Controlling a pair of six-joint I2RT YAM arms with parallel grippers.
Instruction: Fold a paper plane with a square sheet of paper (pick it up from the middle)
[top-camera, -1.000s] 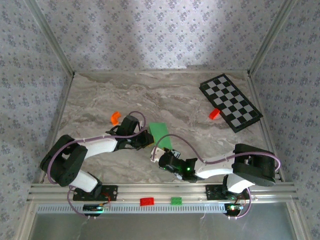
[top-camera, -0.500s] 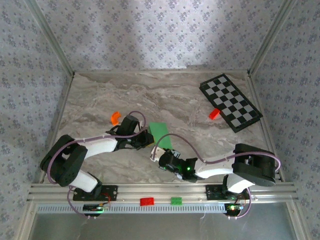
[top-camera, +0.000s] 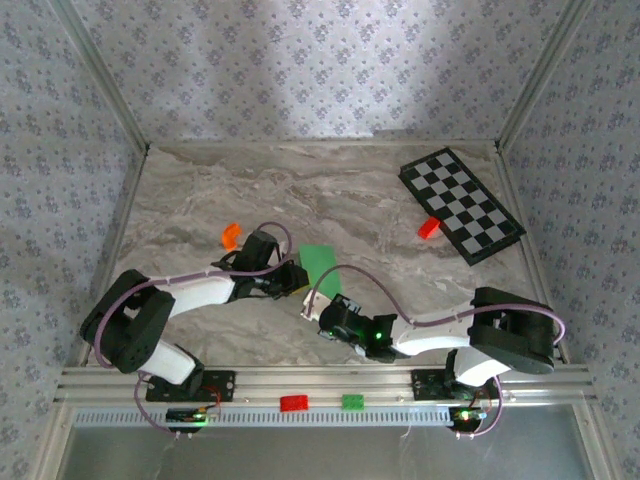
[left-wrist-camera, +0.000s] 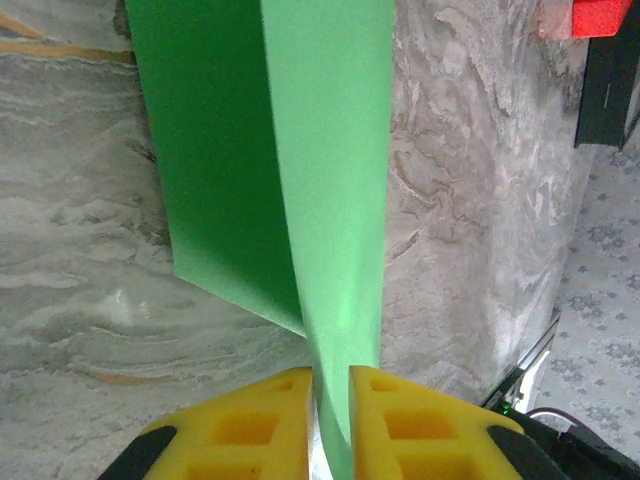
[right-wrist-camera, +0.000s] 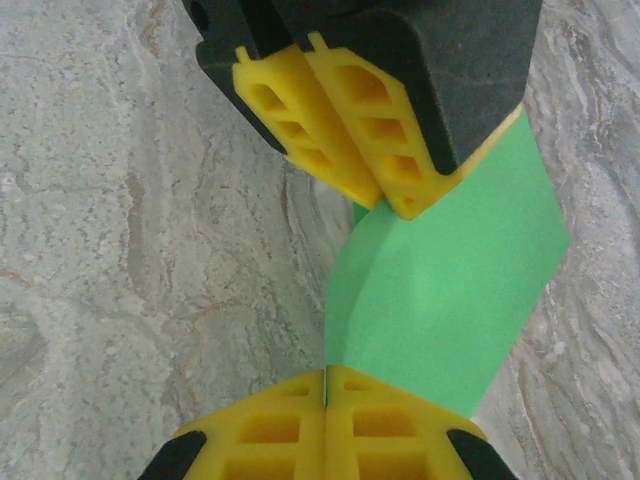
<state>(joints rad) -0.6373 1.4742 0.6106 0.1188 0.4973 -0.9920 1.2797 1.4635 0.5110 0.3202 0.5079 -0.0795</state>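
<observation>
Red brick (top-camera: 294, 403) and green brick (top-camera: 352, 402) sit on the metal rail (top-camera: 540, 378) at the near edge, by the arm bases. Just beyond, on the marble table (top-camera: 200, 190), the right gripper (right-wrist-camera: 326, 385) is clamped tight, and the near edge of the green sheet of paper (right-wrist-camera: 440, 300) runs into the seam between its yellow fingers (right-wrist-camera: 270, 430). The sheet lies near the table's middle, between the two arms, and bows up off the surface. At its left edge, toward the near end, the left gripper (left-wrist-camera: 330, 395) pinches it, jaws narrow, with the paper between its pads (left-wrist-camera: 400, 410). From that wrist the sheet shows a lighter raised flap beside a darker flat part. Farther back, an orange piece (top-camera: 231, 236) lies to the left. A red block (top-camera: 428, 227) touches the checkered board (top-camera: 462, 204) at the far right.
</observation>
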